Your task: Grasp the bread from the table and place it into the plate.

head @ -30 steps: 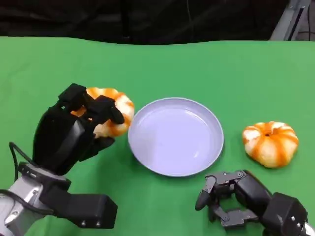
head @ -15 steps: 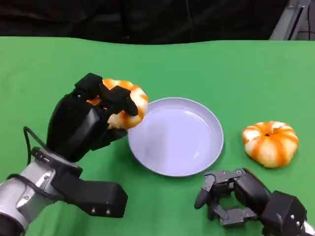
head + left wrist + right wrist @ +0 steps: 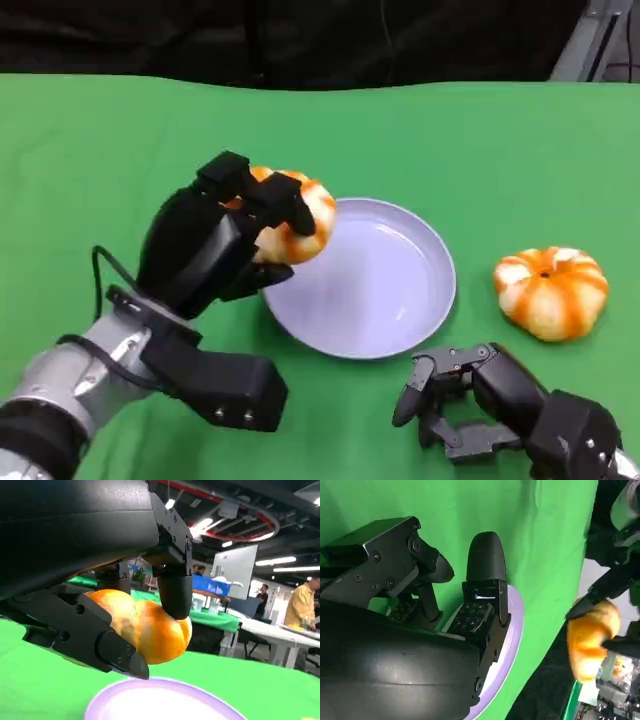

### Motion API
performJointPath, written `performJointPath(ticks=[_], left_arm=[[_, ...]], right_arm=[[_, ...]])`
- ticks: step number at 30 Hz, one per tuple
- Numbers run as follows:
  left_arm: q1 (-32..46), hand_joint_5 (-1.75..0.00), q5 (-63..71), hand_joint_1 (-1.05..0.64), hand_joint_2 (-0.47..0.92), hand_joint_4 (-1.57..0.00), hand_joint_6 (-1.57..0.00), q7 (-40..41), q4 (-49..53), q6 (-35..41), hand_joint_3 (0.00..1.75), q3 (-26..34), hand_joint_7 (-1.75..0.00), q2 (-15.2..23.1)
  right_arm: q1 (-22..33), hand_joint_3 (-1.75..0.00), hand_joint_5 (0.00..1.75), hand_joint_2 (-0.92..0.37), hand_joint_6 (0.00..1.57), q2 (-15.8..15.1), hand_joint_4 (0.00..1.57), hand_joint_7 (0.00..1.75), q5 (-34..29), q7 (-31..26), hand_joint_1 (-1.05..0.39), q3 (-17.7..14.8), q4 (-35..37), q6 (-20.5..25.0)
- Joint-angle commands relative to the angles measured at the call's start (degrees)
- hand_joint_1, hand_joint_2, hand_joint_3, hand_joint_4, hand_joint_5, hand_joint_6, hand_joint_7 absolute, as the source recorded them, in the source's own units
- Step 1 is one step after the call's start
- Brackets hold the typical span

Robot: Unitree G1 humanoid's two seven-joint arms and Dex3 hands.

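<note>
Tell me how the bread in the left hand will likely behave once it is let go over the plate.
The bread, held by the left hand above the plate's far-left rim, is rounded and lobed, so it may rock or roll a little on landing. Its glossy crust could slide on the smooth plate. The fingers leave no visible dent, so it probably holds its shape.

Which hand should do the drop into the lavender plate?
Left. The left hand holds the orange-and-white round bread above the round lavender plate's far-left rim. The right hand rests low, holding nothing.
</note>
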Motion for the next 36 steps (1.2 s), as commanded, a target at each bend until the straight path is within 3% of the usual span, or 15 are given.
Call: performJointPath(ticks=[1,4,12,21,27,36], left_arm=[[-2.18,-1.75,-1.10,-0.17,0.88,-0.54,-0.45,-1.41,1.97,-1.39,0.03,-0.59,-1.64,-1.47],[-3.04,-1.75,-1.05,-0.21,0.88,-0.55,-0.48,-2.09,3.39,-1.72,0.02,-1.17,-1.61,-2.68],[-5.79,-1.75,-1.54,-0.12,0.85,-0.52,-0.49,-8.95,5.50,-0.83,0.00,-2.76,-1.54,-5.30],[-8.99,-1.75,-2.60,-0.07,0.80,-0.50,-0.46,-13.34,10.27,-1.49,0.00,-3.57,-1.58,-7.20],[-12.43,-1.73,-3.45,-0.09,0.83,-0.49,-0.52,-15.71,15.69,-1.40,0.01,-3.80,-1.47,-8.42],[-16.48,-1.74,-3.89,-0.10,0.83,-0.48,-0.50,-16.91,22.06,-1.31,0.00,-4.25,-1.52,-9.87]], right_arm=[[0.88,-1.02,1.28,-0.61,1.01,-0.32,0.99,0.94,1.27,0.67,0.21,-0.33,-0.33,-0.39],[0.97,-1.01,1.29,-0.61,1.01,-0.46,0.98,0.95,1.04,0.58,0.21,-0.21,-0.49,-0.39],[1.12,-1.03,1.30,-0.60,1.01,-0.47,0.98,0.96,0.87,0.39,0.20,-0.11,-0.52,-0.66],[1.37,-1.01,1.31,-0.61,0.99,-0.02,0.94,0.96,1.43,0.68,0.18,-0.05,-0.87,-0.48],[1.29,-0.99,1.33,-0.60,1.00,-0.13,0.96,0.96,1.06,0.34,0.18,0.20,-0.55,-0.45],[1.58,-0.95,1.34,-0.62,1.02,0.00,0.95,0.95,1.55,1.13,0.16,0.23,-0.92,0.19]])
